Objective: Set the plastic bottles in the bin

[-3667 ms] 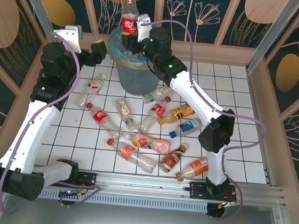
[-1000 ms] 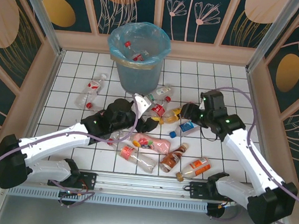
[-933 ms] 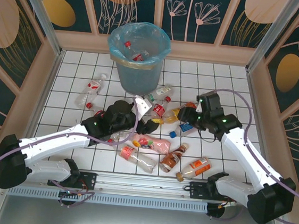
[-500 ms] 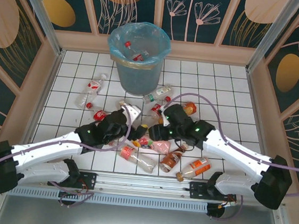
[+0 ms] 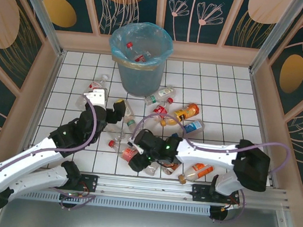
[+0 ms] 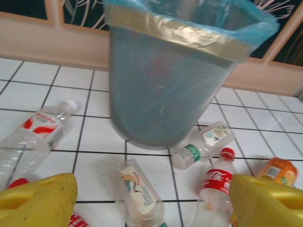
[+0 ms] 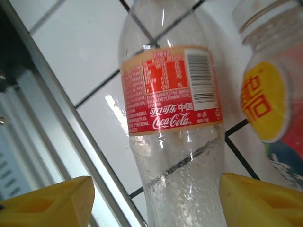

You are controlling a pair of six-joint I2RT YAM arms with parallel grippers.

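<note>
top external: the bin point(image 5: 139, 78) is seen upright at the far side of the white tiled surface point(image 5: 224, 88), lined with a light-blue bag. a red-capped bottle point(image 5: 130, 47) is noted inside it. the other plastic bottles point(image 5: 186, 115) are scattered lying on the tiles between the bin and the near rail.

the left gripper point(image 5: 118, 110) is held over the left part of the scatter. left wrist: its yellow fingertips point(image 6: 40, 201) are spread wide and nothing is gripped. a clear white-labelled bottle point(image 6: 139, 194) lies on the tiles ahead, between the two tips, with the bin wall beyond it.

the right gripper point(image 5: 141, 162) is placed low at the near middle of the scatter, close to the rail. right wrist: the jaws are spread, one at each side of a clear red-labelled cola bottle point(image 7: 171, 118) lying on the tiles. no contact with it is seen. a yellow-labelled bottle point(image 7: 267, 101) lies just beside it.
</note>
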